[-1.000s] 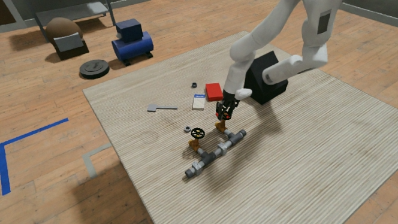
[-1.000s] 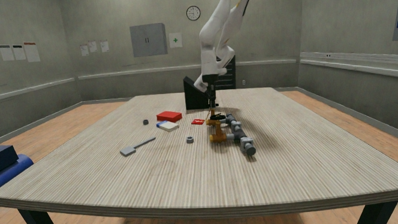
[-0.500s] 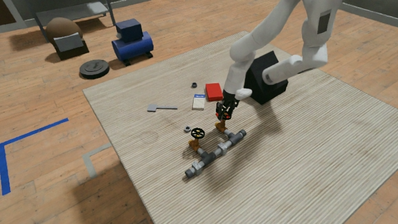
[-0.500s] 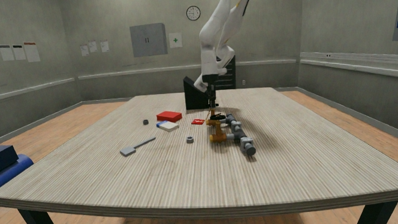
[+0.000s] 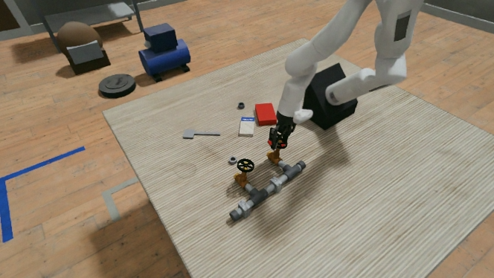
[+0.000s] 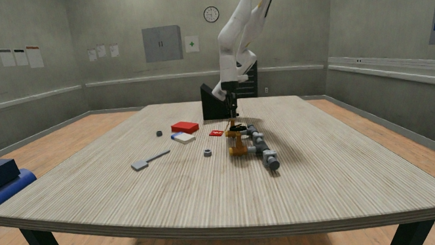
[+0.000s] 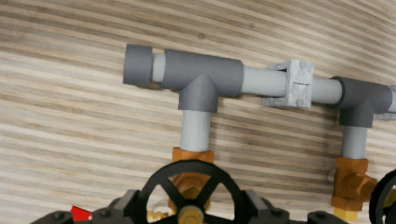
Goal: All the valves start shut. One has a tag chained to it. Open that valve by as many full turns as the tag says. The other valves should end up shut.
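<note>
A grey pipe run (image 5: 268, 187) (image 6: 262, 147) (image 7: 265, 80) lies on the table and carries two brass valves with black handwheels. The far valve (image 5: 274, 157) has a red tag (image 6: 215, 133) (image 7: 77, 212) beside it on a chain; I cannot read the tag. My gripper (image 5: 277, 145) (image 6: 233, 116) (image 7: 190, 206) points straight down over this valve. Its fingers are partly open and straddle the handwheel (image 7: 192, 167), one on each side of the rim. The other valve's handwheel (image 5: 245, 166) (image 7: 387, 195) stands free to the side.
A red box (image 5: 265, 114) (image 6: 185, 127), a white box (image 5: 246, 126) (image 6: 183, 137), a grey nut (image 5: 231, 160) (image 6: 207, 152), a dark ring (image 5: 241, 105) (image 6: 159, 133) and a grey flat tool (image 5: 197, 134) (image 6: 147, 161) lie left of the valves. The arm's black base (image 5: 327, 100) (image 6: 211, 108) stands behind.
</note>
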`<state>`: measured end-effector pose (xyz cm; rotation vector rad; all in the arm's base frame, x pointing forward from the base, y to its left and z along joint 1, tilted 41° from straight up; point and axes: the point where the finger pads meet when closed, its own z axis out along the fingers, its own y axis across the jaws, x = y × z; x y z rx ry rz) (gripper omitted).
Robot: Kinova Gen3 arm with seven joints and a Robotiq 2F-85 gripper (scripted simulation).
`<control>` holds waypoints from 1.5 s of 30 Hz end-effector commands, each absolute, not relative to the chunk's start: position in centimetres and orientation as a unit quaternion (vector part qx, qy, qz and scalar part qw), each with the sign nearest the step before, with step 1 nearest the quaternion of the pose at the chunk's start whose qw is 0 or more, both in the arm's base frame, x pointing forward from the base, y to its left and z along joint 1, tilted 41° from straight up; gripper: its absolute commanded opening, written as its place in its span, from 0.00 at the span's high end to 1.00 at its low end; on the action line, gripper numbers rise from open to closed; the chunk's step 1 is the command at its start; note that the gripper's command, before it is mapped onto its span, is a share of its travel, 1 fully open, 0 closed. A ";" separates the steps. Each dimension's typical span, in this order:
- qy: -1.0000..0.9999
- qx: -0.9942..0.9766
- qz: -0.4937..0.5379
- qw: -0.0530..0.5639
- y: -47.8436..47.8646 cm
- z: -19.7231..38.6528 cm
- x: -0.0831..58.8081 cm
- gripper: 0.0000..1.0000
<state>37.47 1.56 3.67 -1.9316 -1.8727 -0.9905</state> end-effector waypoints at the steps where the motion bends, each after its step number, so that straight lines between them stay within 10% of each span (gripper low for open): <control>1: -0.666 -0.648 -0.347 0.126 1.5 3.7 37.5 0.33; 45: -0.924 -0.101 -0.350 -0.114 1.5 3.7 37.5 0.33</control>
